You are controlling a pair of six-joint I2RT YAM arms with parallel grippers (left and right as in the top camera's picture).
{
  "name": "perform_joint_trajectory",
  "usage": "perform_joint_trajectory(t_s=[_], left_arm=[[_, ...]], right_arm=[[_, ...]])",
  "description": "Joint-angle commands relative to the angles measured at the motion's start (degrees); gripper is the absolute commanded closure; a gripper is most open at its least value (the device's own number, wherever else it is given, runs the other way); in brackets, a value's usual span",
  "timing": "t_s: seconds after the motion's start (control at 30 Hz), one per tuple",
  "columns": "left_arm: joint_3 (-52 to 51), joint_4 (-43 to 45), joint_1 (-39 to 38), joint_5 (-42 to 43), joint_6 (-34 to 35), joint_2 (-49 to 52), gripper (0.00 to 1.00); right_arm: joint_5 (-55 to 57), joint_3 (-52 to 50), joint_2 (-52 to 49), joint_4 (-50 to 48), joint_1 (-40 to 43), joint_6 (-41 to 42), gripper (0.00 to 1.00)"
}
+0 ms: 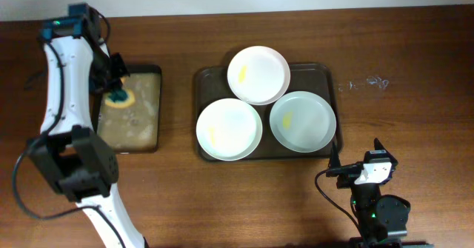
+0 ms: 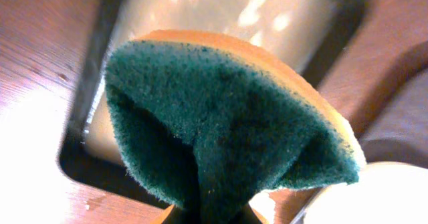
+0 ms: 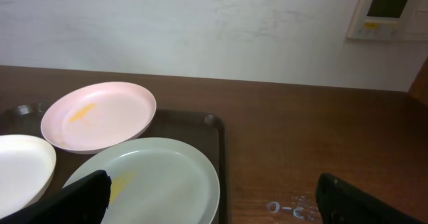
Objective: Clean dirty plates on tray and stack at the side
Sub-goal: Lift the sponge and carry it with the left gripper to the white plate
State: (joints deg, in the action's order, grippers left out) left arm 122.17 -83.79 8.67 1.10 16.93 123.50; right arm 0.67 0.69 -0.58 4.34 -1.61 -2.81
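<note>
Three dirty plates lie on the tray (image 1: 207,82): one at the far edge (image 1: 258,74), overhanging the rim, one front left (image 1: 229,129) and one front right (image 1: 302,121), close together. The desk (image 1: 415,92) right of the tray is bare. The right hand (image 1: 357,159) is released, fingers wide apart, near the tray's front right corner. The left hand (image 1: 115,85) is grasping a green sponge (image 2: 227,130) over the smaller tray (image 1: 144,129).

Green-and-yellow sponge (image 2: 227,130) above a small black tray (image 1: 141,126) with tan inside, on a wooden table (image 1: 259,203).
</note>
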Motion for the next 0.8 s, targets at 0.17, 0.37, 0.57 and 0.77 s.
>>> perform_joint_trajectory(t_s=[0.17,0.37,0.57,0.77], left_arm=[[-22.2,15.5,-1.9,-3.9,-1.4,-5.3,1.0],[-8.9,5.8,0.5,-1.6,-1.6,-9.2,1.0],[-3.8,3.3,-4.2,14.8,-1.5,-17.6,1.0],[-12.4,6.6,-19.7,8.8,3.8,-17.2,1.0]], right_arm=[[0.7,-0.4,0.4,0.3,-0.4,0.0,0.02],[0.7,-0.4,0.4,0.3,-0.4,0.0,0.02],[0.7,-0.4,0.4,0.3,-0.4,0.0,0.02],[0.7,-0.4,0.4,0.3,-0.4,0.0,0.02]])
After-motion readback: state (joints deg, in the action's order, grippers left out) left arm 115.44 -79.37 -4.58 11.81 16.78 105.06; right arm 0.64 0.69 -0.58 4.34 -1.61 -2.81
